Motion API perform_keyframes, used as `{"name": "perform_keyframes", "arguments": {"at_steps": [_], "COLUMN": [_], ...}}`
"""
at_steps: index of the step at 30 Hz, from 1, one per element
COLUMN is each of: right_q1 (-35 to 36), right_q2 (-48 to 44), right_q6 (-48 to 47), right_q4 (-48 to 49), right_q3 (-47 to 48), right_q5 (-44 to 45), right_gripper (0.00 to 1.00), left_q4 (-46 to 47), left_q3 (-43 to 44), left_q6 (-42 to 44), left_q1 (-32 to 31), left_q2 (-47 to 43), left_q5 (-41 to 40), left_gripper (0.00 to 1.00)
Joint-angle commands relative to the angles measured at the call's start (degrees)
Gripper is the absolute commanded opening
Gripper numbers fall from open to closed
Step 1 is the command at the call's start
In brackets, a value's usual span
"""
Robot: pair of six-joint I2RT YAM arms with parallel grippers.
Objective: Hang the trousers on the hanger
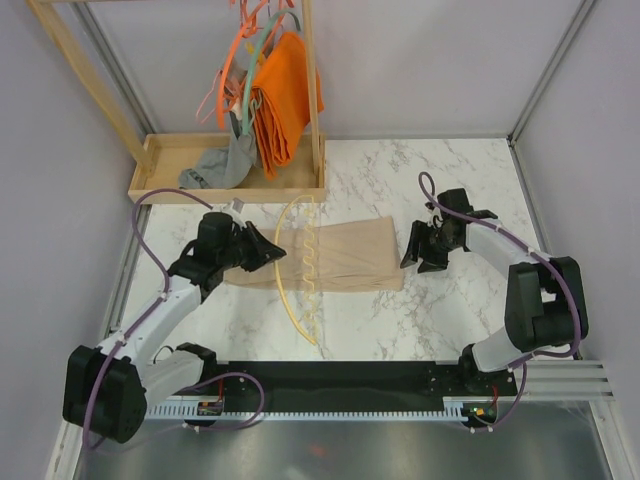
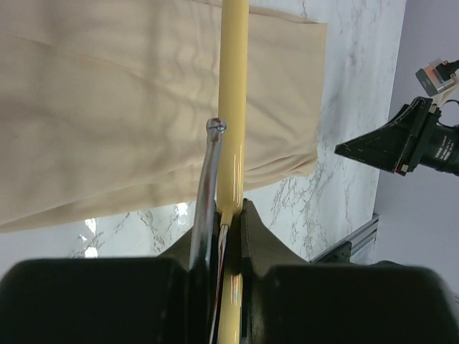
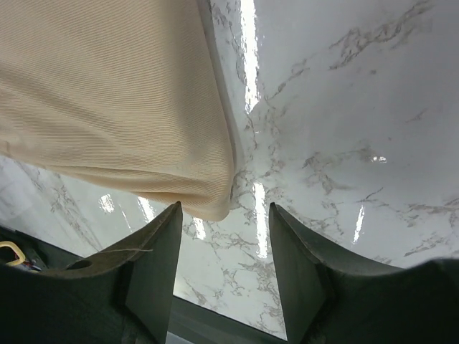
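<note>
On my marble table [image 1: 450, 320] I see folded trousers [image 1: 355, 255] mid-table, a cream hanger [image 1: 309, 265] across them, and a wooden tray [image 1: 225, 195] at the far-left corner.

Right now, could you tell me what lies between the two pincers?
The trousers with the hanger across them, from left pincer to right pincer; top view.

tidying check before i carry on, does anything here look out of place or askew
Nothing spilled or damaged. The hanger is up off the table, held by the left gripper, across the folded trousers. A grey garment lies slumped in the rack's wooden base instead of hanging.
</note>
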Motion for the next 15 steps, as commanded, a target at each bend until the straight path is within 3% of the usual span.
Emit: {"name": "perform_keyframes", "arguments": {"at_steps": [1, 8, 15], "right_q1": [-0.29, -0.82, -1.88], "right_q2": [0.25, 7.98, 8.78], "right_q6": [-1.88, -0.21, -0.12], "right_q4": [1.72, 4.72, 5.25], "right_q3": [1.1, 5.5, 4.36], "right_q5": [-0.19, -4.77, -4.78], "right_gripper": [0.59, 0.59, 0.57], "left_q4": [7.98, 12.28, 15.37], "left_q3": [2.86, 2.42, 1.46], "left_q6": [2.43, 1.73, 1.2], "left_q1": [-0.66, -0.92, -2.24], "left_q2": [1.86, 5.11, 7.58], "left_q5": [-1.12, -1.91, -2.61], "left_gripper": [0.02, 0.02, 0.02]}}
